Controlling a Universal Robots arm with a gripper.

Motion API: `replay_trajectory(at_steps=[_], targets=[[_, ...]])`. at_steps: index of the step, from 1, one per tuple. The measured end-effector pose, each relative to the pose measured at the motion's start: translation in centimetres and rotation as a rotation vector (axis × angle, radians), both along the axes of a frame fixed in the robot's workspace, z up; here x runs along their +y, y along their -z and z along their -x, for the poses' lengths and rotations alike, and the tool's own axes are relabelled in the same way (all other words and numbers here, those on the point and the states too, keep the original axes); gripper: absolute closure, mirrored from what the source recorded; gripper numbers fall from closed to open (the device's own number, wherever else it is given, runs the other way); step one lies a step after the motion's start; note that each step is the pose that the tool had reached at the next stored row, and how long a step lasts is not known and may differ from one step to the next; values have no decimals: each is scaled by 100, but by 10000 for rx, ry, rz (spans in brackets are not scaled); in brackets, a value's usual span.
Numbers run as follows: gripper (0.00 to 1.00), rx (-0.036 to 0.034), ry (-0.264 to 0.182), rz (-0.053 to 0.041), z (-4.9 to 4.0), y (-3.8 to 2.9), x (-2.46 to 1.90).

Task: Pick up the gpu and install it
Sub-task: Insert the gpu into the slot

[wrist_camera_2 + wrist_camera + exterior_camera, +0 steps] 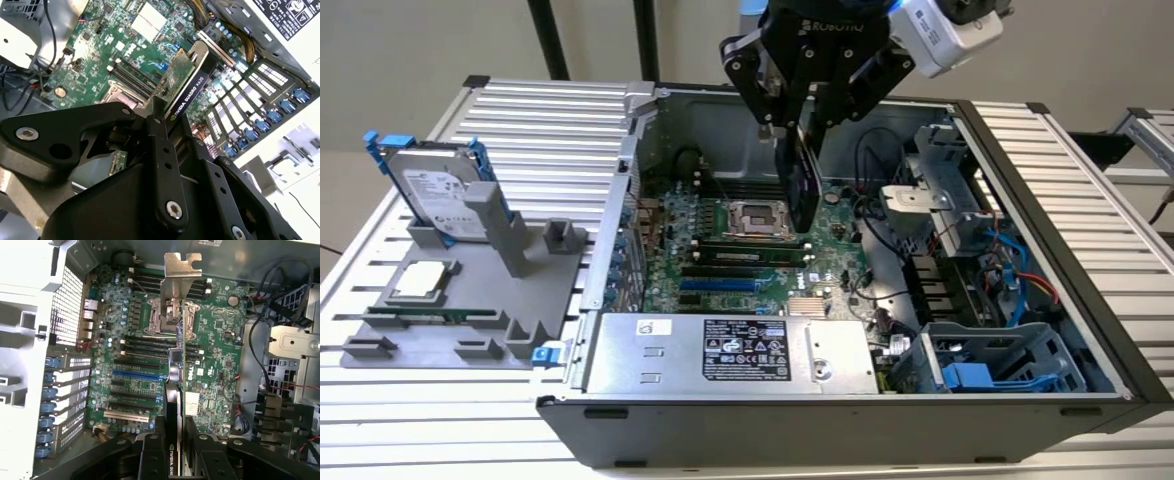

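The table (540, 120) under me is a flat top of pale ribbed metal slats, and it shows on both sides of my work. Two things sit straight on it. The open computer case (827, 435) takes the middle and the exterior view's right, lying on its side, open face up. Just beside it, at the exterior view's left, lies a grey holder plate (520, 300); I cannot tell whether they touch.
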State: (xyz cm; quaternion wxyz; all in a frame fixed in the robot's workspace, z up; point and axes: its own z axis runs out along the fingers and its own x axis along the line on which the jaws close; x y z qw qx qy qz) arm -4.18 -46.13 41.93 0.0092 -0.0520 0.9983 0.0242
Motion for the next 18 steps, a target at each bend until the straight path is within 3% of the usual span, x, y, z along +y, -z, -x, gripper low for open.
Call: replay_trajectory(at_steps=[18], targets=[[100, 0, -432, 0, 0, 0, 0]])
